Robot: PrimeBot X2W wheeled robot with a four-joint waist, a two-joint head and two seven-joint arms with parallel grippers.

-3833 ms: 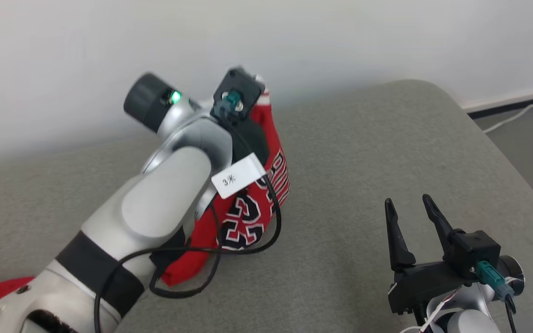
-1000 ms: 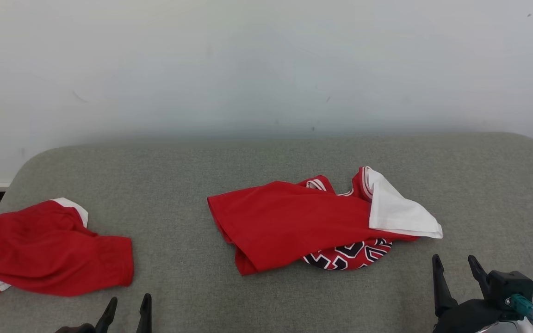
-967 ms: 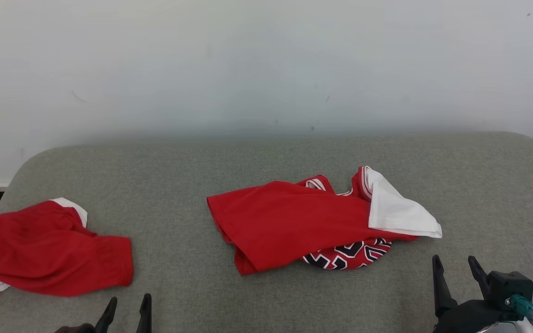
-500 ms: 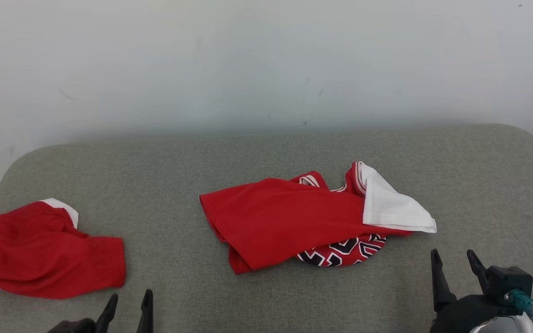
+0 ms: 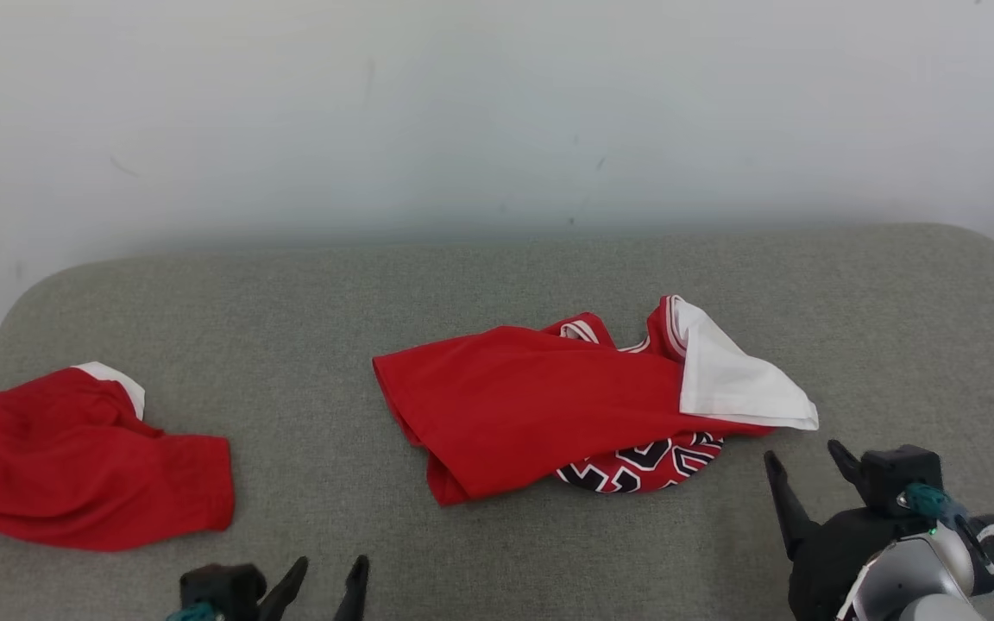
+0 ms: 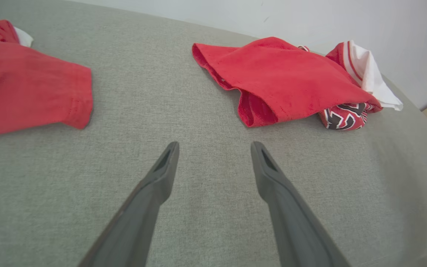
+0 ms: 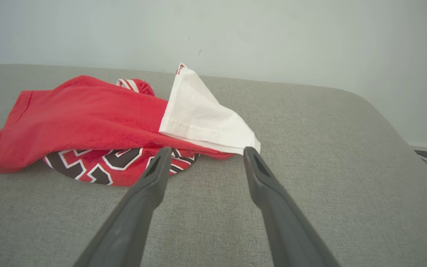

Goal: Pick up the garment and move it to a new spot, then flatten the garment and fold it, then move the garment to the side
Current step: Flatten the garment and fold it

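Both pairs of jaws gape empty, low before the garment (image 5: 531, 405).

Lighting's bright, soft and even, kinda cool white. The shirt (image 5: 549, 405) just drops a thin soft shadow along its 6 o'clock edge, and the wall (image 5: 497, 103) greys out right above the pad (image 5: 290, 293). Wrist cams bow the pad's edge around 2 o'clock; fingers (image 6: 143, 207) go a bit mushy near 6.
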